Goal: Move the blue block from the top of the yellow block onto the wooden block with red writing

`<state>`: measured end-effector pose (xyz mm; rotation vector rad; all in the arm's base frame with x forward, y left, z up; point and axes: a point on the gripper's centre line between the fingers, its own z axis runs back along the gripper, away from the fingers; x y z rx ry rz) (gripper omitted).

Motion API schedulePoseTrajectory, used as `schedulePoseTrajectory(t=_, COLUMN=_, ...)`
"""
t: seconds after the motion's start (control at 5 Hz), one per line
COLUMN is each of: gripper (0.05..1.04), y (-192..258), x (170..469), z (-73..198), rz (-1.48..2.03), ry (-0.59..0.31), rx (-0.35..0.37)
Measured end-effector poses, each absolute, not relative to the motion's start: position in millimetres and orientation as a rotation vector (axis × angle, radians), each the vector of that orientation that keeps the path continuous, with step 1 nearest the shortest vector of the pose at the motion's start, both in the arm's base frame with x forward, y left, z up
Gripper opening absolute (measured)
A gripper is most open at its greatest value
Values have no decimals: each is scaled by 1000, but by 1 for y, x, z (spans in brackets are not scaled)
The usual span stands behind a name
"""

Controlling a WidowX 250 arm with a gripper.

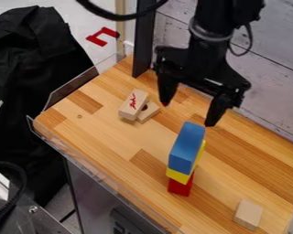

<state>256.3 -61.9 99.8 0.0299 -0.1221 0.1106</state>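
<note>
Gripper: the black two-finger gripper point(188, 113) hung from the arm over the far middle of the work surface. State: released, fingers point(165, 97) spread well apart, tips pointing down. The finger on the right of the scene was near the far end of the stack's top block.

Stack: three coloured blocks stood right of centre, on the near side of the gripper. Top, an elongated blue block point(186, 144), its long side running near to far in the view. Middle, a yellow block point(177, 176), visible at the near end and along the right side beneath the blue one. Bottom, a red block point(180, 187), mostly covered by the two above.

Left of the gripper: a pale wooden block with red markings point(133, 104) lay at a slant beside a second pale wooden block with a dark round mark point(150, 113). The first partly hid the second; whether it rested on it could not be determined.

Near right: a plain pale wooden block point(248, 214) lay apart from the stack.

Surroundings: the striped brown wooden tabletop point(112, 132) carried all the blocks. A black upright post point(144, 41) stood at its far left edge, whitewashed wood panelling point(271, 68) rose behind, and black fabric point(26, 59) hung at left.
</note>
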Motion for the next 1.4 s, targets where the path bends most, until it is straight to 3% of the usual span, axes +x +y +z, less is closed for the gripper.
schedulePoseTrajectory(t=1.0, gripper=1001, y=-71, x=249, z=75, rz=119, ry=-24, rx=-26)
schedulePoseTrajectory(t=1.4, gripper=1001, y=-66, x=247, z=53, rz=147, ry=65, rx=-30)
